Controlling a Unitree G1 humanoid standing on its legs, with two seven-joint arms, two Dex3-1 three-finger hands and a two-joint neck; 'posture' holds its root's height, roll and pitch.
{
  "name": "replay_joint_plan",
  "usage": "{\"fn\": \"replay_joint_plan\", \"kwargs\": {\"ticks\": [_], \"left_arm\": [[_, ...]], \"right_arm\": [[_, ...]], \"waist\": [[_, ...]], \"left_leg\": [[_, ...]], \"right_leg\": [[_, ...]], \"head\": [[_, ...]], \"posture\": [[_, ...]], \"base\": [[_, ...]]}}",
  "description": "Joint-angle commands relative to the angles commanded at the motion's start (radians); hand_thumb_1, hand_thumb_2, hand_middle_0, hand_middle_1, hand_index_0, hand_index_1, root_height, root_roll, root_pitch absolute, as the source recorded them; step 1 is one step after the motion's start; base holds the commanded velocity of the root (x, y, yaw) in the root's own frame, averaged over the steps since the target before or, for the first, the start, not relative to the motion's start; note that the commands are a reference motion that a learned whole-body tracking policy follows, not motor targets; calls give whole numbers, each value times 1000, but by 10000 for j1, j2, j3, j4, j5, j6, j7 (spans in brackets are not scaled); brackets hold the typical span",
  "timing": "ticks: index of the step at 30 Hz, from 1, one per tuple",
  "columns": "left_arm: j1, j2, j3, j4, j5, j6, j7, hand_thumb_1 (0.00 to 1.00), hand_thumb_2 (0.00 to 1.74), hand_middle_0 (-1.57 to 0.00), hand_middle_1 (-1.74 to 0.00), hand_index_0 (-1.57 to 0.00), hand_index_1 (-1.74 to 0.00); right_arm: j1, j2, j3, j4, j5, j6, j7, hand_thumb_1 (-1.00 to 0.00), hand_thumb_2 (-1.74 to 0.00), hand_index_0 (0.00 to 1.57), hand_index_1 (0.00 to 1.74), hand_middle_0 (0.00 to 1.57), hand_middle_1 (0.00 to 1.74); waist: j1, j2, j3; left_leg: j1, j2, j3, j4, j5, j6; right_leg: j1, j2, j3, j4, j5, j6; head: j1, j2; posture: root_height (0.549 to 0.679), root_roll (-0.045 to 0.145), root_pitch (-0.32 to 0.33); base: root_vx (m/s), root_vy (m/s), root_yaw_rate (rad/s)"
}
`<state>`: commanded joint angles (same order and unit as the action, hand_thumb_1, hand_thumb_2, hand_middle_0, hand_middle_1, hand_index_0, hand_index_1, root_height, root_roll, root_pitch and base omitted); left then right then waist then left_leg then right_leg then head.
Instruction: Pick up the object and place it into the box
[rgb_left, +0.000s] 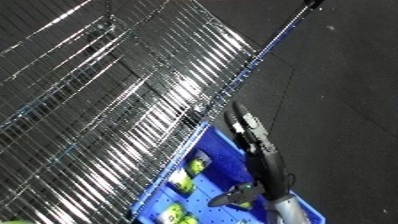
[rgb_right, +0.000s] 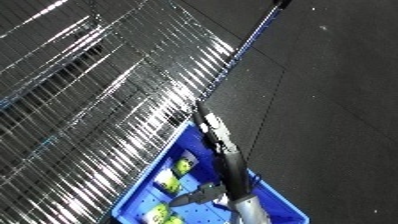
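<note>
A blue bin (rgb_left: 175, 162) sits at the bottom of the tilted view, pressed against a wire rack. Inside it lie several yellow-green objects with dark labels, among them one (rgb_left: 197, 165) near the far wall, one (rgb_left: 182, 182) in the middle and one (rgb_right: 158, 214) at the near end. My right hand (rgb_left: 258, 150) stretches over the bin's right side, fingers straight and reaching past the far rim, thumb (rgb_left: 233, 198) sticking out over the bin's floor. It holds nothing. The left hand does not show.
A shiny wire rack (rgb_left: 107, 100) fills the left and upper part of the view, its edge rail (rgb_left: 266, 47) running diagonally. Dark floor (rgb_left: 342, 100) lies to the right of the rack and the bin.
</note>
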<state>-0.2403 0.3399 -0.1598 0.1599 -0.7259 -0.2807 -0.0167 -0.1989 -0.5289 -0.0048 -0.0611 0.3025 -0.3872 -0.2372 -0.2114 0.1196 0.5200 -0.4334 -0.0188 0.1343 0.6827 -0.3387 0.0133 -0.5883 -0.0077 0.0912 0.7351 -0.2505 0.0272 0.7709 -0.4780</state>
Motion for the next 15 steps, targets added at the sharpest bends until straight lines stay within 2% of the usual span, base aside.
{"fn": "replay_joint_plan", "kwargs": {"ticks": [3, 9, 15], "left_arm": [[-49, 35, -65, 31, -22, 64, -4, 1000, 1740, -1570, -1740, -1570, -1740], [-257, 63, -194, 276, -38, 135, -80, 1000, 1740, -1570, -1740, -1570, -1740], [-415, 206, -164, 404, -112, 331, -163, 1000, 1740, -1570, -1740, -1570, -1740]], "right_arm": [[-248, -1, 291, -42, 72, 509, 133, 0, 0, 0, 0, 0, 0], [-999, 104, 904, 68, 109, 1139, 351, 0, 0, 0, 0, 0, 0], [-1480, 285, 1306, 140, 160, 1510, 552, 0, 0, 0, 0, 0, 0]], "waist": [[170, -73, 0], [605, -273, 0], [1017, -540, 0]], "left_leg": [[35, -52, -110, -59, 44, -6], [184, -130, -387, -145, 144, -31], [194, -166, -684, 31, 130, 10]], "right_leg": [[129, -43, -75, -63, 0, -8], [461, -171, -261, -179, 26, -10], [700, -235, -492, 14, -77, -55]], "head": [[-385, -229], [-1372, -675], [-2580, -984]], "posture": [[642, 104, 106], [644, 98, 84], [642, 88, 61]], "base": [[24, -41, 158], [39, -37, 192], [38, -47, 173]]}}
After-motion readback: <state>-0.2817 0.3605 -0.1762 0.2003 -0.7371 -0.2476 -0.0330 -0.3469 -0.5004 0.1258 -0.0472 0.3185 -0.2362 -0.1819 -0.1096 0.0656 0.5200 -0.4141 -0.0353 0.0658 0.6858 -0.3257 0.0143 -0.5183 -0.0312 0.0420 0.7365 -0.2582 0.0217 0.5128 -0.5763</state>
